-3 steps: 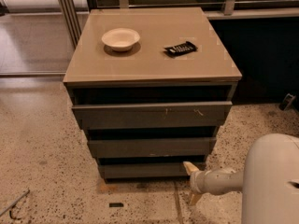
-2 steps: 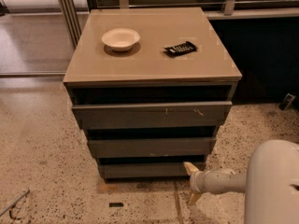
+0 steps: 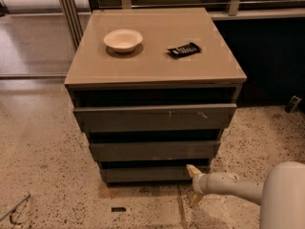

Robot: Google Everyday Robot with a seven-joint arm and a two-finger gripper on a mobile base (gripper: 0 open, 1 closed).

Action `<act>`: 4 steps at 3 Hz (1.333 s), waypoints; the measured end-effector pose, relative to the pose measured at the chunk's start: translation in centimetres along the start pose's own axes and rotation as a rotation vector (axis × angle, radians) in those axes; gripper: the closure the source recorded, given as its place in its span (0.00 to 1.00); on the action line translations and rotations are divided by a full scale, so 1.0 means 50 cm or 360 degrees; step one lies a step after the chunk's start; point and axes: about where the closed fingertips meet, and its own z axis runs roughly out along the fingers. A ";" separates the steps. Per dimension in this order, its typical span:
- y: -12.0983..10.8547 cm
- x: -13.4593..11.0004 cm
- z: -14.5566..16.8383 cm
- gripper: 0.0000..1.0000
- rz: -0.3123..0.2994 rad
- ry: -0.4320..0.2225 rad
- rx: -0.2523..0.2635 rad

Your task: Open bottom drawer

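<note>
We are counting one white bowl [image 3: 123, 39] toward the back left corner of the surface [image 3: 157, 68], one dark flat object [image 3: 184, 49] to its right, and three grey drawer fronts under the front edge. The bottom drawer [image 3: 147, 174], lowest and slimmest, is lying with its long axis left to right. Our single gripper [image 3: 194, 186] is sitting at the drawer's right end, below the front right corner, jaws spread wide, with the upper one seemingly at the drawer's top edge.

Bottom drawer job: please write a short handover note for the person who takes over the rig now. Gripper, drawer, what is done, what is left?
Gripper: open, holds nothing, low at the right end of the bottom drawer. Its upper fingertip is by the drawer front's right edge; contact unclear.
Bottom drawer: lowest of three grey fronts, does not look pulled out.
Done: approach only.
Left: catch the front's edge, likely from the right side, and pull the drawer out.
</note>
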 end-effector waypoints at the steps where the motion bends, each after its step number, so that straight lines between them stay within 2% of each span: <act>1: -0.027 0.000 0.034 0.00 -0.0011 -0.0057 -0.0009; 2: -0.058 0.010 0.073 0.00 -0.0009 -0.0097 -0.0043; 4: -0.090 0.060 0.142 0.00 0.0087 -0.0107 -0.0109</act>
